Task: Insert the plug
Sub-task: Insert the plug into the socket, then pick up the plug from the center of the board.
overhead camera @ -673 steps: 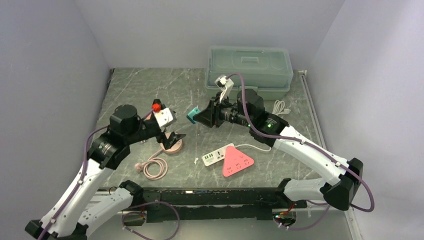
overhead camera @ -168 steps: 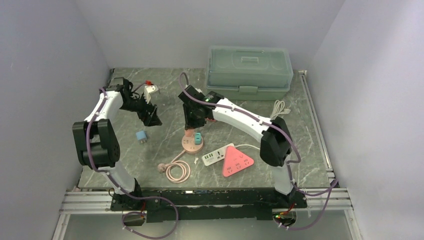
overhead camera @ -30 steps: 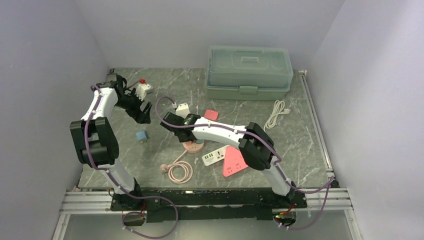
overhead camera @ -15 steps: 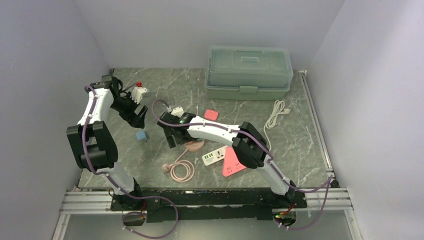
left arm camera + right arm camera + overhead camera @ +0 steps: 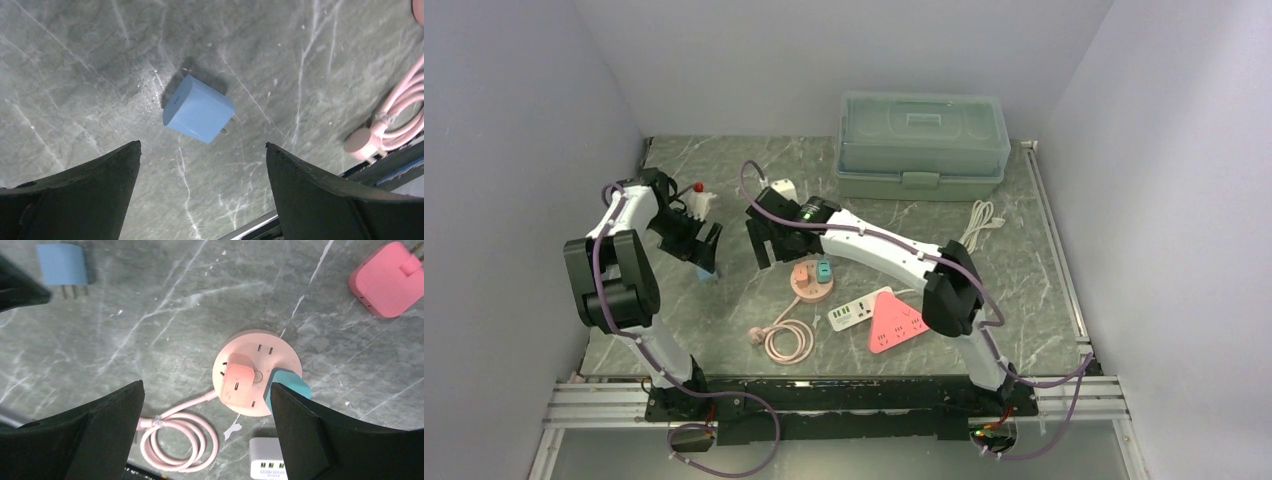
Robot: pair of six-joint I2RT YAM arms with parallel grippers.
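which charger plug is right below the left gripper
The blue charger, loose on the table under the open left gripper. The pink charger and teal charger sit in the round socket; the coral charger lies apart.

This is looking like a robotics lab cell: plain pale walls (image 5: pixel 514 100) are enclosing a marble-patterned worktop (image 5: pixel 1024 250), and an aluminium rail (image 5: pixel 594 400) is edging it.

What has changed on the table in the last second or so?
The right gripper has lifted off the socket and drawn back, open. That uncovers a pink plug seated beside the teal plug. The left gripper has swung over the blue plug, open. Blue plug, socket, strip and box stayed put.
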